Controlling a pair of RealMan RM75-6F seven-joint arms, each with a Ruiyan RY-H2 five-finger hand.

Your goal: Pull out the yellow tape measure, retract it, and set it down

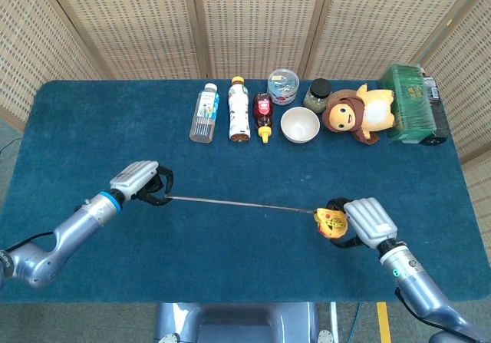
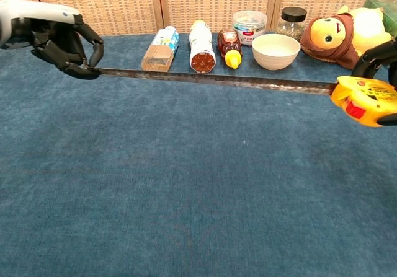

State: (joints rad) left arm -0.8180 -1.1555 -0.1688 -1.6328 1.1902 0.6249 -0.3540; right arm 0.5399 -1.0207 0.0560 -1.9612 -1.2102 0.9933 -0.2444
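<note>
My right hand is wrapped around the round yellow tape measure case with its red button, holding it well above the dark blue cloth-covered table, a little nearer to me than its middle, on my right side. From the case's mouth the thin metal tape blade runs out taut across the cloth toward my left. My left hand has its black fingertips pinched together on the far end of that blade, well above the cloth.

Measured from the case, the small cream ceramic bowl sits well back and a little to my left, in the row along the table's far edge. Beside the bowl, further left, lie a small brown sauce bottle with a yellow cap, a white bottle with a yellow cap and a clear plastic water bottle with a white cap. Behind the bowl stand a clear round tub with a pale lid and a dark-lidded glass jar. Straight back from the case rests a brown-hooded yellow plush toy, and right of it a green packet.
</note>
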